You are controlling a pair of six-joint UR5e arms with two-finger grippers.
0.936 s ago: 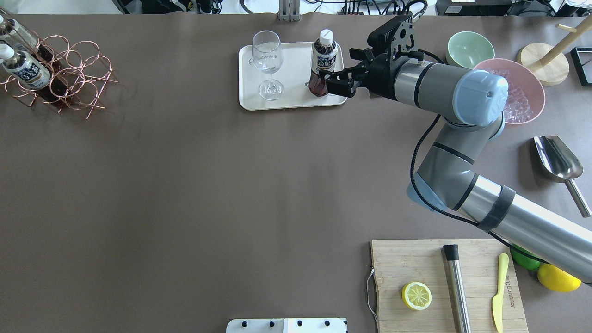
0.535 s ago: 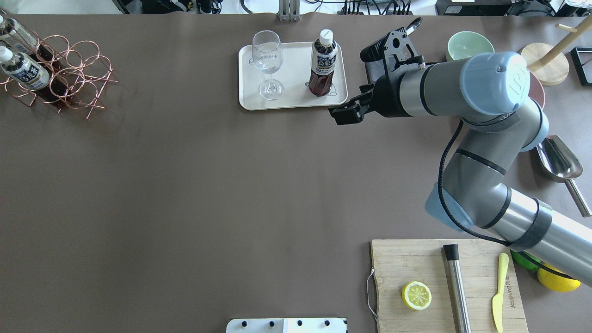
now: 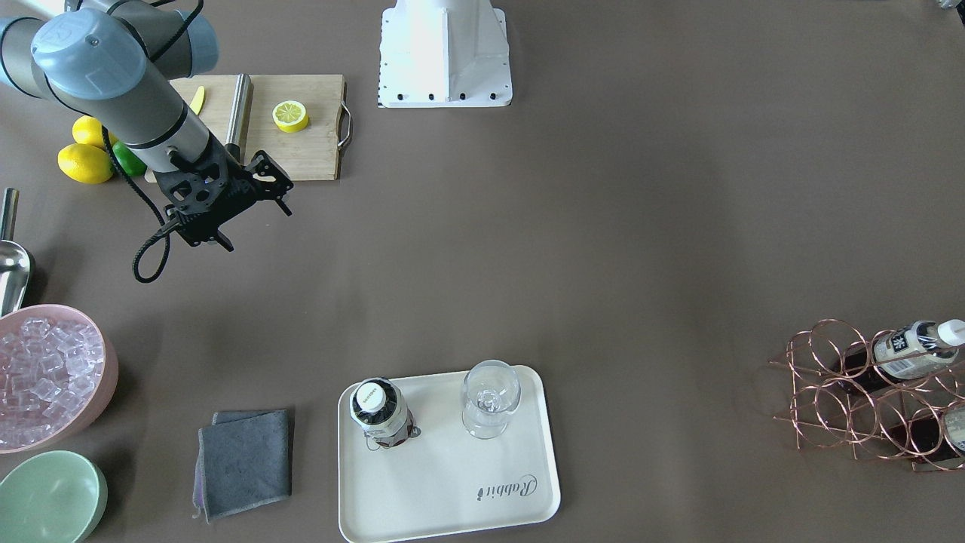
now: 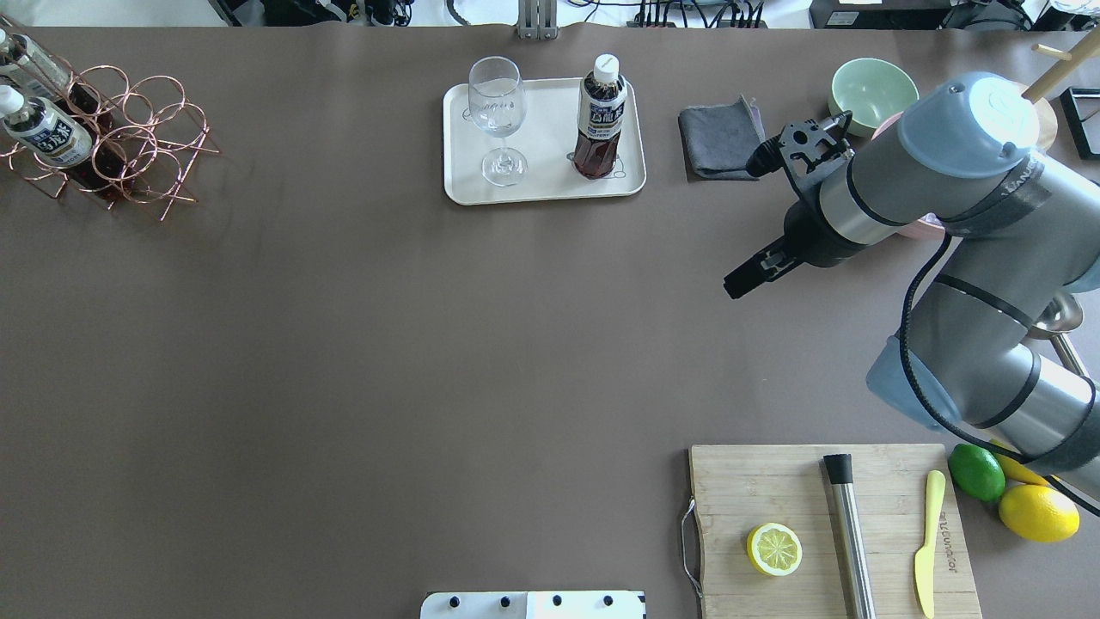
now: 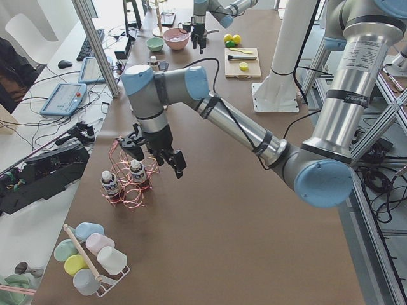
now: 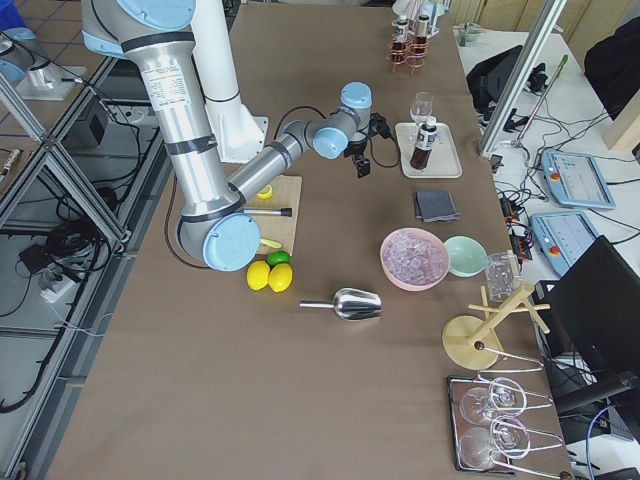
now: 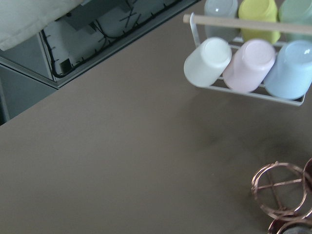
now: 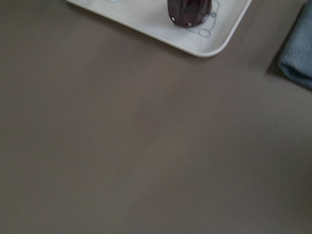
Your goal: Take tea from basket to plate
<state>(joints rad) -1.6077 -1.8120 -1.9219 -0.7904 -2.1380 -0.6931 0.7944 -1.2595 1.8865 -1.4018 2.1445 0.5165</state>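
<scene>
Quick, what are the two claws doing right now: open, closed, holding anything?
Left claw: open, holding nothing.
Right claw: open, holding nothing.

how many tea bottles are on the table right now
3. One tea bottle stands on the plate beside the wine glass; two more sit in the basket. None seems hidden.

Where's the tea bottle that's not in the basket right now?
In the overhead view, the tea bottle stands upright on the right half of the cream tray, beside the wine glass.
</scene>
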